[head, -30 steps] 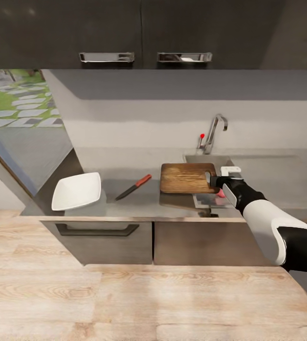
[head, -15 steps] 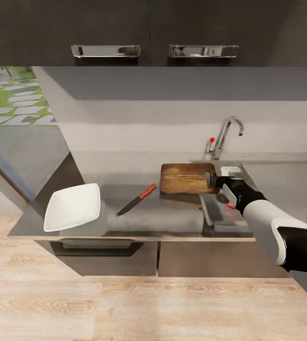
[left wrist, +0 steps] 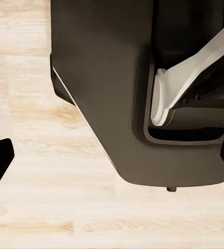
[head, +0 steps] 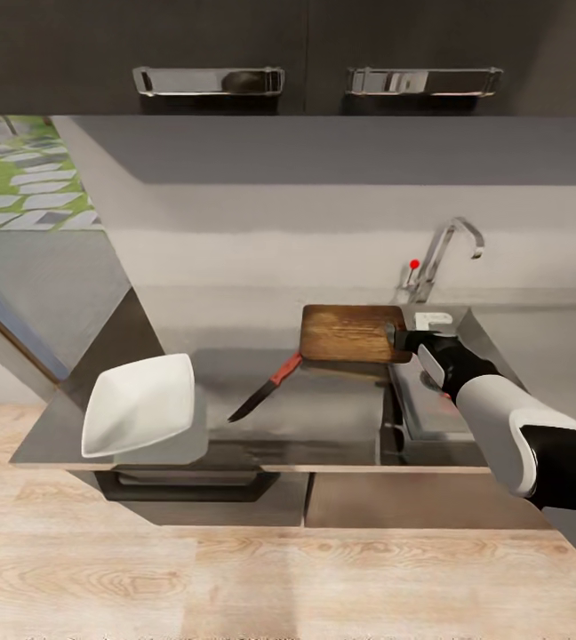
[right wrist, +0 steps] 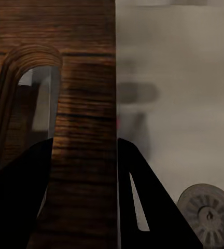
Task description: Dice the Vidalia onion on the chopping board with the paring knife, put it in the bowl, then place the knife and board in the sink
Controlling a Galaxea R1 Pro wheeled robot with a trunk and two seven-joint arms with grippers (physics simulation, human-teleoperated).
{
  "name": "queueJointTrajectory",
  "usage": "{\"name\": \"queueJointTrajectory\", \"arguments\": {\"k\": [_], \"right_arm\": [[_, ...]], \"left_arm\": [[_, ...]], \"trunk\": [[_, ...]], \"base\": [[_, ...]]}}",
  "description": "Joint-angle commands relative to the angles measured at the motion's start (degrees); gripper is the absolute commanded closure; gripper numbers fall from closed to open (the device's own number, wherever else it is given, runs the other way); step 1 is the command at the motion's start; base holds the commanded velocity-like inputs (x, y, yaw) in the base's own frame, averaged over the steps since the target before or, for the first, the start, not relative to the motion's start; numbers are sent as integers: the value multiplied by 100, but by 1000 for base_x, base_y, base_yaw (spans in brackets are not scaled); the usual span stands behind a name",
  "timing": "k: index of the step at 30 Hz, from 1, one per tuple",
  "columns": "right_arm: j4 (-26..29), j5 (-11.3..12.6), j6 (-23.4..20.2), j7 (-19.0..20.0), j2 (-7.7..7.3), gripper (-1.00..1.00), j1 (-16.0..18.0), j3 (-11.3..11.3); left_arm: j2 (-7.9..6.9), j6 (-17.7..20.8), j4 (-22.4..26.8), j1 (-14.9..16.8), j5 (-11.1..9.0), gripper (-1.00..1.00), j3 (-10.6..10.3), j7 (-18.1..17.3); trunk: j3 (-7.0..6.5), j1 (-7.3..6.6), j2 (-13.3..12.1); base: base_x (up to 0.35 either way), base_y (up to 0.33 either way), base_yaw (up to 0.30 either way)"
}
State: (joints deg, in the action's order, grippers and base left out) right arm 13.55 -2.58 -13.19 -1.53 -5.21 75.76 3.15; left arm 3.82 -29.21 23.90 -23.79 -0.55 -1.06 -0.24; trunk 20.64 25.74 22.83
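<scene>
My right gripper [head: 396,336] is shut on the right edge of the wooden chopping board [head: 350,333], which hangs level just above the counter beside the sink [head: 430,409]. In the right wrist view the board [right wrist: 86,104] sits between the two dark fingers [right wrist: 18,197], with the sink drain [right wrist: 208,215] below. The paring knife [head: 266,387], red-handled with a dark blade, lies on the counter left of the board. A white square bowl [head: 140,403] stands at the counter's left end. My left gripper [left wrist: 114,155] is open above the floor, next to my own base.
A faucet [head: 444,253] with a red knob rises behind the sink. Dark wall cabinets with metal handles [head: 208,80] hang overhead. The steel counter [head: 324,427] ends at a window on the left, and wooden floor lies in front.
The whole picture has shifted, so the camera has moved; the counter, knife and sink sit lower and further right. The board stays held in my right gripper.
</scene>
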Motion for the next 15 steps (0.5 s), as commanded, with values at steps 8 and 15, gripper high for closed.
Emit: {"name": "queueJointTrajectory", "arguments": {"k": [8, 15], "right_arm": [[7, -94, -33, -9, 9, 100, 0, -25], [15, -94, -30, -5, 2, 100, 0, -18]], "left_arm": [[2, -5, 10, -3, -7, -100, -7, -2], [1, -5, 8, -3, -7, -100, -8, -2]], "trunk": [[82, 4, 9], [119, 4, 9]], "base": [[111, 43, 0], [26, 8, 0]]}}
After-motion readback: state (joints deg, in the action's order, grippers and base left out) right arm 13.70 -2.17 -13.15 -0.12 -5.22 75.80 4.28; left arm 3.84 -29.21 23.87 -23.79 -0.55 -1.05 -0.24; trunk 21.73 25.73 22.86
